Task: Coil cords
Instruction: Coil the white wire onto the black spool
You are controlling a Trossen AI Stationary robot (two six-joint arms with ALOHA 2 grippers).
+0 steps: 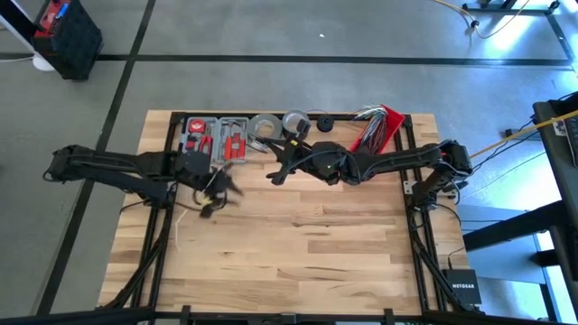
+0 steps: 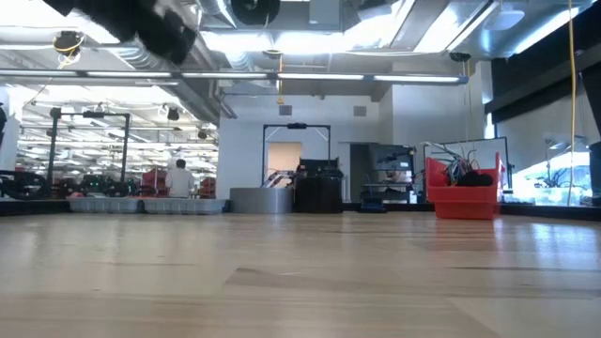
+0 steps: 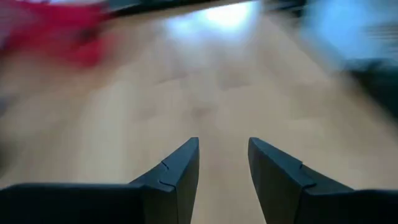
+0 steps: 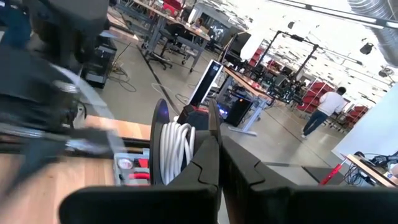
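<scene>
A white cord (image 4: 175, 149), wound into a coil of several turns, stands upright right beside my right gripper (image 4: 219, 134), with a dark round disc (image 4: 160, 121) edge-on against its far side. The gripper (image 1: 274, 174) is shut, pointing level toward the table's left, raised over the far middle. My left gripper (image 3: 222, 143) is open with nothing between its fingers. It hovers, blurred, over the table's left part (image 1: 224, 185). A thin white strand (image 1: 178, 236) lies at the left edge. My right gripper is shut on the white coil. The turns (image 4: 186, 163) run in behind one finger (image 4: 208, 155), which hides the place of contact. The fingers come level from the table's right. The coil stands on edge in the hold, lifted clear of the table.
A grey tray of red tools (image 1: 215, 137), two tape rolls (image 1: 265, 126) (image 1: 295, 120) and a red bin of wires (image 1: 379, 128) line the far edge. A yellow cable (image 1: 506, 140) runs off to the right. Bare wood (image 1: 298, 244) covers the near half.
</scene>
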